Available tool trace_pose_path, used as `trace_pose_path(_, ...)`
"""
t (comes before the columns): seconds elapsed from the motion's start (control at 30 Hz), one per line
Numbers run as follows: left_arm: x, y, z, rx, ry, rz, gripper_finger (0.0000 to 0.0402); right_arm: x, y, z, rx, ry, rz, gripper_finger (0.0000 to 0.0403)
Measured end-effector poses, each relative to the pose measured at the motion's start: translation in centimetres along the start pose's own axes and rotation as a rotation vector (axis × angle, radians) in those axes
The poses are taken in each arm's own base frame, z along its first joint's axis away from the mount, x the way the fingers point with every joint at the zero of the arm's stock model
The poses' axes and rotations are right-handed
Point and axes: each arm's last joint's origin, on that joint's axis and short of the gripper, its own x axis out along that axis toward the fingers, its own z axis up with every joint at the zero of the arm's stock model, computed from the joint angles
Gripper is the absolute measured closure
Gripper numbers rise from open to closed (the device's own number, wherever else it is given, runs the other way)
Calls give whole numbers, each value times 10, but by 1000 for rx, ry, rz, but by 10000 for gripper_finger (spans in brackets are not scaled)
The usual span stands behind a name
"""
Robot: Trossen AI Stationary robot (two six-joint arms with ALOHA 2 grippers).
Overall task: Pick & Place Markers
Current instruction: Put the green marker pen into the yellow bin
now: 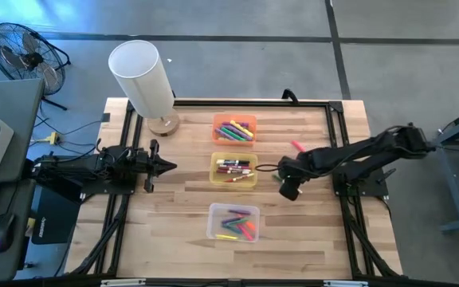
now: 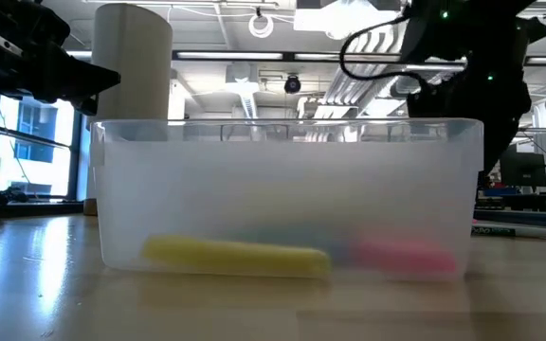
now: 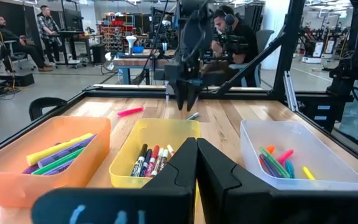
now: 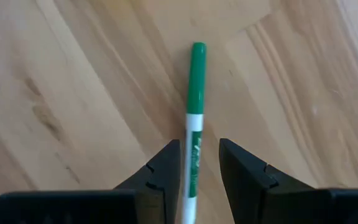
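A white-bodied marker with a green cap [image 4: 195,118] lies flat on the wooden table, to the right of the yellow bin [image 1: 234,170]; in the left wrist view this green-capped marker [image 3: 193,116] shows just below the right arm. My right gripper [image 4: 196,168] points steeply down over it, open, with one finger on either side of the marker's white body and clear of it. A pink marker [image 1: 297,146] lies on the table farther back. My left gripper [image 1: 170,166] rests shut and level at the table's left side.
Three bins with markers stand in a row down the table's middle: orange [image 1: 235,129] at the back, yellow in the middle, clear [image 1: 234,222] nearest. A tall white cylinder on a wooden base [image 1: 140,76] stands at the back left. People sit in the room beyond.
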Motion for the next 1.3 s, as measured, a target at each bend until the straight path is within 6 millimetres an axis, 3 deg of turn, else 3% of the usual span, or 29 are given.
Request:
trace_pose_path(0.47,0,0,0,0,0,0,401,47,6,2,-71,152,-73,306)
trace_pose_path(0.7,0,0,0,0,0,0,401,52,5,0,-62,149,-85,381)
trace_pose_path(0.87,0,0,0,0,0,0,401,49,2,-4,-41,152,-94,375)
trace_pose_path(1.03,0,0,0,0,0,0,401,18,-8,-14,-7,149,-83,383)
trace_pose_path(1.23,0,0,0,0,0,0,401,-48,-15,-8,1,52,-159,383)
trace_pose_path(1.3,0,0,0,0,0,0,401,-74,-12,7,-8,-18,-164,383)
